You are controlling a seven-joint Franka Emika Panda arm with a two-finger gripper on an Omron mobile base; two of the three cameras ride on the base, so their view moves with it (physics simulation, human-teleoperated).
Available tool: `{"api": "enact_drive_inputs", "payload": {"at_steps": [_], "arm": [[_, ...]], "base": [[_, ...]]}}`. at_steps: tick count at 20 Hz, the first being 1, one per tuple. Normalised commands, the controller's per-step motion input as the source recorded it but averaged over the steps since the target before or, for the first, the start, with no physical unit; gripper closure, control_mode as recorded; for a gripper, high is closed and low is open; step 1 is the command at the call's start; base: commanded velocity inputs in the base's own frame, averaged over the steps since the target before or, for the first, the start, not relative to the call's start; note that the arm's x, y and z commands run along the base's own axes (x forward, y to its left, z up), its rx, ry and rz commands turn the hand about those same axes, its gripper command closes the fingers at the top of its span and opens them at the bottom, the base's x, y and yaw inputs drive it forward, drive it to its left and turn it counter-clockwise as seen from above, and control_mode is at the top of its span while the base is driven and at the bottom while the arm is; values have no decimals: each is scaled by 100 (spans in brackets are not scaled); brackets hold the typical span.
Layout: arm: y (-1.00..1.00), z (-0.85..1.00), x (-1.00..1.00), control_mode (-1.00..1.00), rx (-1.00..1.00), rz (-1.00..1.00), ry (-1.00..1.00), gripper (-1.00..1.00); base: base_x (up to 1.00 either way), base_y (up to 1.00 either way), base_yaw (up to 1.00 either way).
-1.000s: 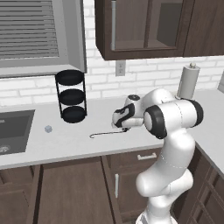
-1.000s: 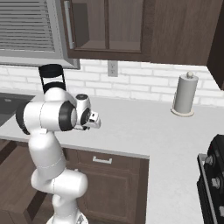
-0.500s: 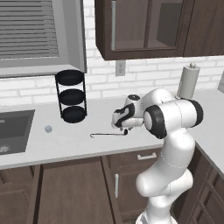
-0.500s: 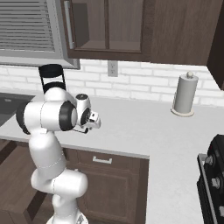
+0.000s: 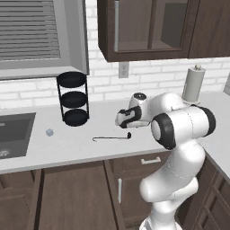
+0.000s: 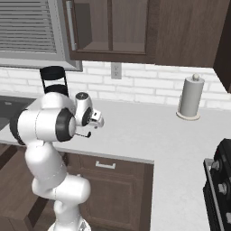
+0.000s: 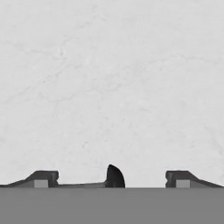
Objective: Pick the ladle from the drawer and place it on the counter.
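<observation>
Ladle (image 5: 112, 137): thin, black, lying flat on the surface (image 5: 81, 146); hooked end toward the left, small bowl at the right, directly beneath the pincer (image 5: 122, 119). In the hand view the bowl (image 7: 115, 176) rises between the two fingertips (image 7: 41, 179), with a stretch of handle running to the left tip; neither tip visibly presses on it.

Pincer: jaws spread wide, gripping nothing, poised just above the ladle's bowl end.

Surface: pale grey-white, faintly marbled, over dark-brown cabinets. From the left: dark sink basin (image 5: 13, 134); small pale cube (image 5: 49, 132); black three-tier rack (image 5: 73, 99) against the white brick wall; ladle; white paper-towel roll (image 5: 193, 85) on its stand, far right.

Room: shuttered window upper left; dark wall cabinets above; wall outlet (image 5: 123, 69).

Drawer (image 5: 150, 161): front with silver bar handle below the surface, partly hidden by the arm. Stove knobs (image 6: 219, 176) cut off at right edge.
</observation>
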Motion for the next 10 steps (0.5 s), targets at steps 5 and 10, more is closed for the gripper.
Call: {"api": "enact_drive_inputs", "payload": {"at_steps": [5, 10], "arm": [[-38, 87, -46, -100, 0, -3, -4, -100], [-69, 69, -76, -100, 0, 0, 0, -100]], "base": [[0, 0, 0], [0, 0, 0]]}}
